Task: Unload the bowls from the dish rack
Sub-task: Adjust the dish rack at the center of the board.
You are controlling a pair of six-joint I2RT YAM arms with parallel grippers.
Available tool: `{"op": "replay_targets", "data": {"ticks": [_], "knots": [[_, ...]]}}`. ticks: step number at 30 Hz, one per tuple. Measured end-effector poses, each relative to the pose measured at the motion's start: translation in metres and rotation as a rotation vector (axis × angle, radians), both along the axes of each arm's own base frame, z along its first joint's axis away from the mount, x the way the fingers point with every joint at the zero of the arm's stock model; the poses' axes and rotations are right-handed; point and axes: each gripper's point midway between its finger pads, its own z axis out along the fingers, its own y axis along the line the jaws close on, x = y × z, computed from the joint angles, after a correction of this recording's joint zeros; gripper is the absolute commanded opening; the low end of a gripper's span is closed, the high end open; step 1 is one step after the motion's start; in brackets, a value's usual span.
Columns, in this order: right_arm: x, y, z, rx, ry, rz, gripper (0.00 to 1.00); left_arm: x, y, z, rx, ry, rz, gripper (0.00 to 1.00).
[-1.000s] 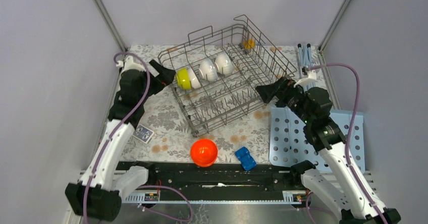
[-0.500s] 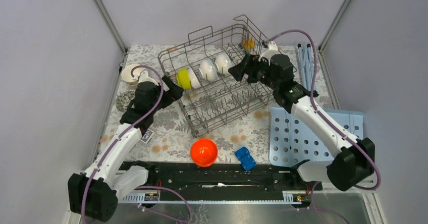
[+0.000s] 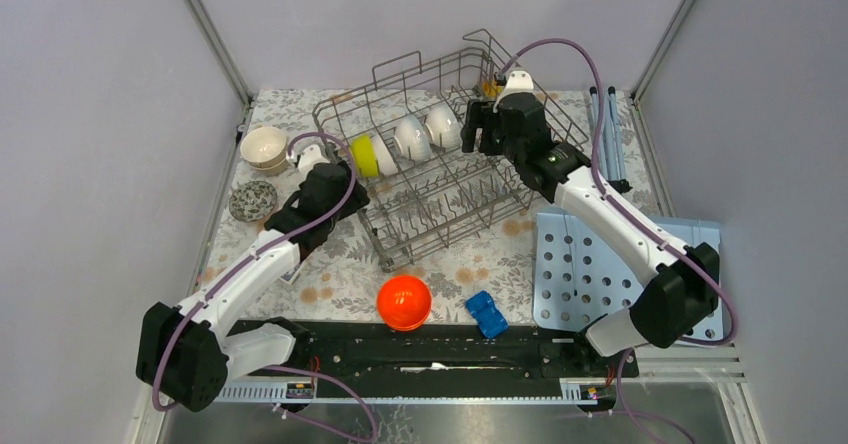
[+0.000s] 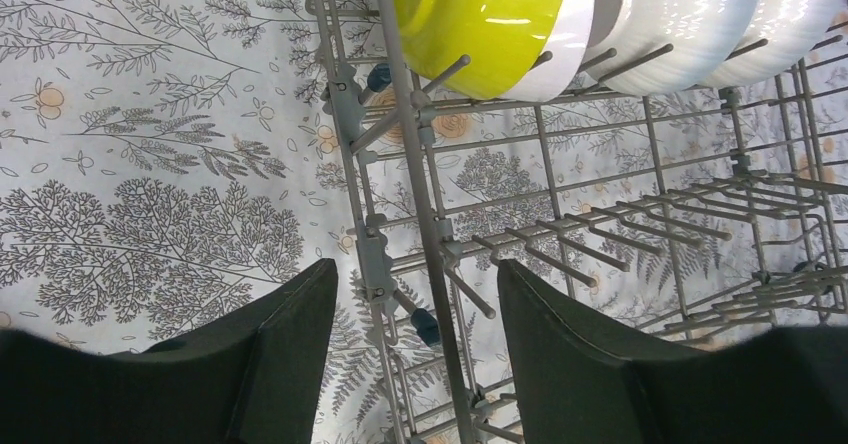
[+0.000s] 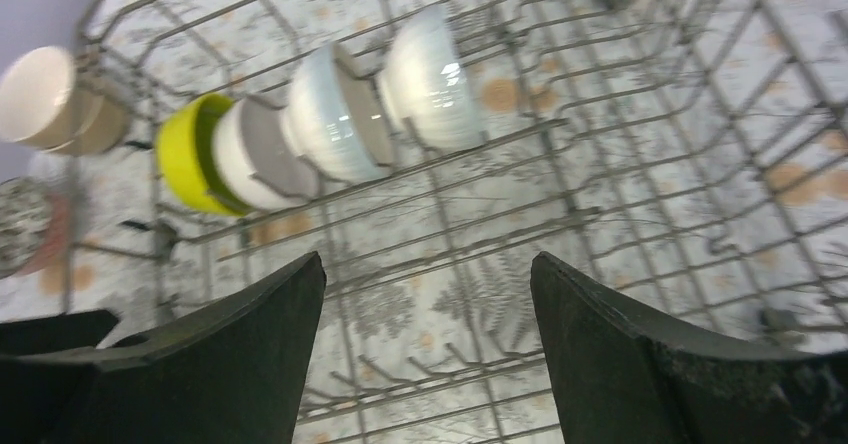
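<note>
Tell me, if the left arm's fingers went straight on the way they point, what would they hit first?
Most likely the dish rack, whose side wire runs between the open left fingers; just beyond sits the yellow-green bowl. Depth is hard to judge.

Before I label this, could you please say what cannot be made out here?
- Top view: yellow item in the far corner of the dish rack, too small, behind wires.
- Left wrist view: yellow-green bowl, cut off by the top edge.
- Right wrist view: patterned bowl, blurred, cut by the left edge.

Left gripper (image 3: 343, 178) reaches forward-right, right gripper (image 3: 470, 130) reaches forward-left, both slanting down, jaws parted.
</note>
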Motion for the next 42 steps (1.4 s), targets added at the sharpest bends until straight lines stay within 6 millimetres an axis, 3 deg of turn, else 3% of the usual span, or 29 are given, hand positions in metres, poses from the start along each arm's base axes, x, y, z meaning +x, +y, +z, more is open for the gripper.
{"op": "replay_targets", "data": {"ticks": [5,10,12,16,19,21,25,29,35,42], "knots": [[0.008,-0.027,-0.002,-0.105,-0.039,-0.118,0.82,0.0,-0.002,-0.006,0.012,0.013,0.008,0.39],[-0.006,-0.056,-0.009,-0.157,-0.051,-0.201,0.88,0.001,-0.006,-0.009,0.018,0.012,0.0,0.19],[-0.01,-0.066,0.002,-0.162,-0.082,-0.232,0.9,0.003,-0.009,-0.008,0.016,0.006,-0.008,0.13],[-0.013,-0.09,0.044,-0.171,-0.191,-0.318,0.91,0.006,-0.008,-0.008,0.006,0.007,0.014,0.1],[-0.004,-0.11,0.069,-0.174,-0.244,-0.393,0.9,0.006,-0.008,-0.008,0.006,0.006,0.016,0.08],[0.008,-0.129,0.074,-0.172,-0.25,-0.452,0.89,0.006,-0.008,-0.008,0.007,0.006,0.017,0.07],[0.035,-0.168,0.056,-0.19,-0.207,-0.563,0.88,0.007,-0.007,-0.008,0.012,0.009,0.017,0.0],[0.052,-0.186,0.027,-0.233,-0.144,-0.596,0.87,0.01,-0.005,-0.008,0.034,0.023,0.012,0.0],[0.067,-0.194,0.005,-0.273,-0.106,-0.593,0.79,0.013,-0.003,-0.008,0.027,0.029,0.005,0.0],[0.066,-0.193,-0.024,-0.276,-0.05,-0.574,0.55,0.018,0.003,-0.009,-0.008,0.038,0.004,0.0]]}}
